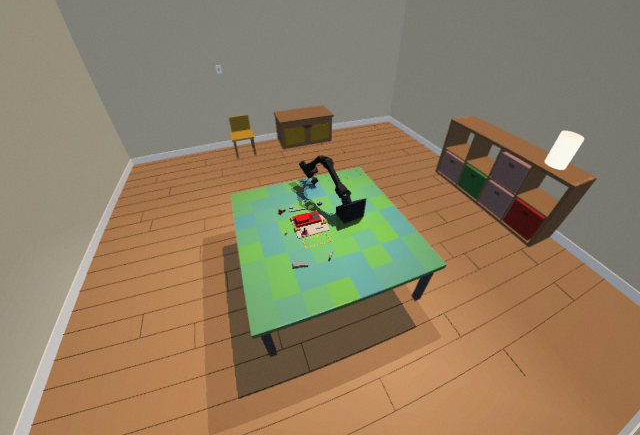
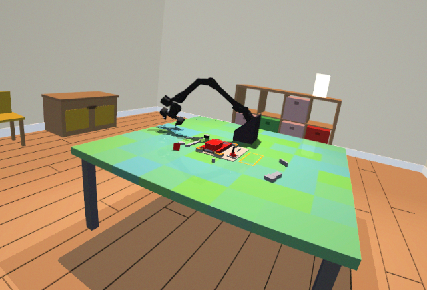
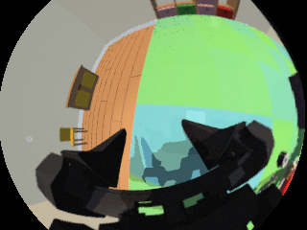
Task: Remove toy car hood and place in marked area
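The red toy car [image 1: 305,220] [image 2: 213,145] sits on a beige board [image 1: 314,232] [image 2: 243,151]. I cannot tell its hood apart from its other red parts at this size. The marked area, a yellow outline [image 1: 315,236] [image 2: 258,160], lies on the table beside the board and nothing shows inside it. My gripper [image 1: 309,178] [image 2: 171,119] [image 3: 153,126] is open and empty. It hangs above the table's far part, well away from the car. Only a red sliver shows at the right edge of the wrist view.
A red piece with a black stick [image 1: 304,231] [image 2: 232,154] stands on the board. A red block [image 1: 281,211] [image 2: 176,147], a grey bar [image 1: 298,209] [image 2: 193,143] and a black piece [image 1: 319,203] [image 2: 206,136] lie around the car. Grey pieces [image 1: 299,265] [image 2: 272,177] lie beyond the outline.
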Robot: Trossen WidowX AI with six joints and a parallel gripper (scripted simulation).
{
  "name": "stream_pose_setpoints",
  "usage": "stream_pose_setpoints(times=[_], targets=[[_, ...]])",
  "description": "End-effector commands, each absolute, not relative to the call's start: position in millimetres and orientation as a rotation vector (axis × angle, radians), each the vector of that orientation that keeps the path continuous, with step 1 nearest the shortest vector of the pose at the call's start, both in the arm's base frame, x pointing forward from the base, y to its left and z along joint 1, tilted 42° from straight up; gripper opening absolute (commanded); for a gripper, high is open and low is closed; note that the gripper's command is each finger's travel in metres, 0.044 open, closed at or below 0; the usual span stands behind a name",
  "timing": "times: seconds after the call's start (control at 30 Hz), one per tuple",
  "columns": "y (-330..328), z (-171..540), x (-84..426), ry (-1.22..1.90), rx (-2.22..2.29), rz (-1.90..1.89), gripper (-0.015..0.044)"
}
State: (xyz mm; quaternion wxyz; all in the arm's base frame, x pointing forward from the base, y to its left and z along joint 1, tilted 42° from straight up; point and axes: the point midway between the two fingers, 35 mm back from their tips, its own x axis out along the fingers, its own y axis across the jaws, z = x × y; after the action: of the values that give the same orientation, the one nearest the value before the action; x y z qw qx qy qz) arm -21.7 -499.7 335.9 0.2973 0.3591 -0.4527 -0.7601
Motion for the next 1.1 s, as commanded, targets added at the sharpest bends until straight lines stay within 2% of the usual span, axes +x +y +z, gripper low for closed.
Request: stream_pose_setpoints(times=[0.0, 0.5, 0.8, 1.07], targets=[[-494.4, 323.7, 15.2, -0.995, 0.960, -2.023, 0.0440], [-435.4, 236.7, 178.1, -0.044, 0.806, -1.892, 0.0440], [-362.6, 180.8, 255.7, 0.494, 0.568, -1.668, 0.0440], [-280.6, 135.2, 301.1, 0.914, 0.270, -1.383, 0.0440]])
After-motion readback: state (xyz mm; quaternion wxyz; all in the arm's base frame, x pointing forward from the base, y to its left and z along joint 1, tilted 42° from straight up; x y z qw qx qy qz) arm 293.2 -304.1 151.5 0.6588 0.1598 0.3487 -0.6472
